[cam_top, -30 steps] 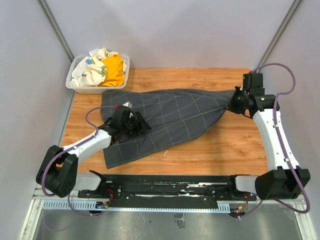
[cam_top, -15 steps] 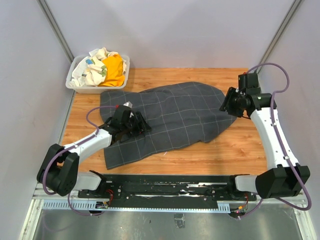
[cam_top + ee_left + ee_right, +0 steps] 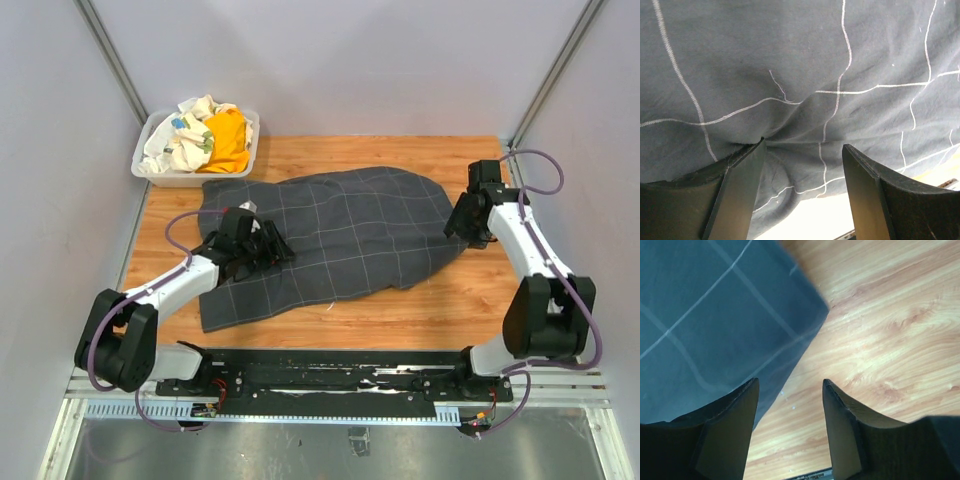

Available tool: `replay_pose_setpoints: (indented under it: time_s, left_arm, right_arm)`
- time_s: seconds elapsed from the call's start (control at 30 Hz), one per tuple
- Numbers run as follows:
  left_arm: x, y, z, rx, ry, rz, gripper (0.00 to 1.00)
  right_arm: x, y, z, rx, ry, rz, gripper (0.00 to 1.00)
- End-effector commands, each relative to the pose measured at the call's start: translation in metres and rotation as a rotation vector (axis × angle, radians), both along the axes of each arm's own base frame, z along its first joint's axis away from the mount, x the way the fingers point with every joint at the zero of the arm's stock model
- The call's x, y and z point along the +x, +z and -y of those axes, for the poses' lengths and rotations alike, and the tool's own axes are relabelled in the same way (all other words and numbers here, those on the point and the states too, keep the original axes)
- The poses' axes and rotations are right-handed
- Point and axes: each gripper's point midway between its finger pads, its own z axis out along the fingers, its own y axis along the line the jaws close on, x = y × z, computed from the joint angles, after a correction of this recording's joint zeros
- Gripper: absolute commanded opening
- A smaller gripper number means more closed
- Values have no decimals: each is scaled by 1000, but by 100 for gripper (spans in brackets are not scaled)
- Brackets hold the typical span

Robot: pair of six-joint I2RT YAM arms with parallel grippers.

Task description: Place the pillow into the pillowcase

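Observation:
The dark grey pillowcase [image 3: 350, 225] with its thin light grid lies spread flat across the wooden table [image 3: 480, 290]. No pillow shows in the top view. My left gripper [image 3: 276, 248] rests on the pillowcase's left part, open. In the left wrist view its jaws [image 3: 805, 145] stand wide over the cloth [image 3: 790, 60], which puckers at one fingertip [image 3: 759, 146]. A pale bright patch lies past the cloth's edge there; I cannot tell what it is. My right gripper [image 3: 460, 224] is open beside the pillowcase's right end. Bare wood shows between its fingers [image 3: 790, 381], with the cloth corner [image 3: 705, 315] to their left.
A white basket [image 3: 150, 172] at the back left corner holds a yellow cloth [image 3: 228, 140] and a white patterned cloth [image 3: 185, 135]. Grey walls close in the table on three sides. The arms' mounting rail [image 3: 340, 375] runs along the near edge.
My right gripper opened and let go of the pillowcase's right end, which dropped flat onto the table. The right arm drew down and back. The left gripper shifted slightly left.

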Motion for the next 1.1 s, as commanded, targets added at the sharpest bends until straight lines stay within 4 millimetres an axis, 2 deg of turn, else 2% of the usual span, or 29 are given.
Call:
replay_pose_setpoints:
  time_s: [0.0, 0.13, 0.2, 0.3, 0.37, 0.43, 0.53, 0.6, 0.63, 0.7, 0.93, 1.0, 1.07]
  left_arm:
    - [-20, -32, -44, 150, 43, -108, 70]
    - [-19, -31, -61, 198, 55, -99, 70]
    - [-18, -31, -68, 180, 70, -110, 70]
    - [-16, -30, -75, 181, 91, -118, 70]
    - [-14, -27, -75, 178, 94, -113, 70]
    - [-12, -24, -74, 173, 92, -107, 70]
    - [-10, -21, -75, 176, 96, -103, 70]
    - [-9, -18, -74, 175, 96, -98, 70]
    - [-9, -17, -74, 175, 97, -96, 70]
    - [-8, -16, -75, 175, 98, -94, 70]
    - [-3, -17, -73, 181, 87, -101, 70]
    - [-2, -16, -73, 181, 86, -100, 70]
    - [0, -15, -72, 182, 85, -99, 70]
  right_arm:
    - [20, -23, 27, -15, -85, -2, 56]
    - [38, -40, 22, 38, -67, -3, 58]
    - [46, -46, 10, 97, -20, 14, 58]
    - [43, -56, 1, 139, 10, 4, 60]
    - [38, -65, 0, 141, 21, -17, 61]
    - [34, -73, -9, 184, 56, -23, 60]
    - [24, -76, -30, 291, 101, -18, 44]
    - [12, -69, -36, 321, 106, -11, 6]
    - [7, -60, -39, 328, 112, -2, 1]
    - [3, -34, -44, 316, 141, 50, 1]
    - [29, 114, -92, 336, 351, 379, 1]
    - [34, 144, -108, 341, 410, 434, 1]
    - [39, 165, -126, 360, 474, 475, 1]
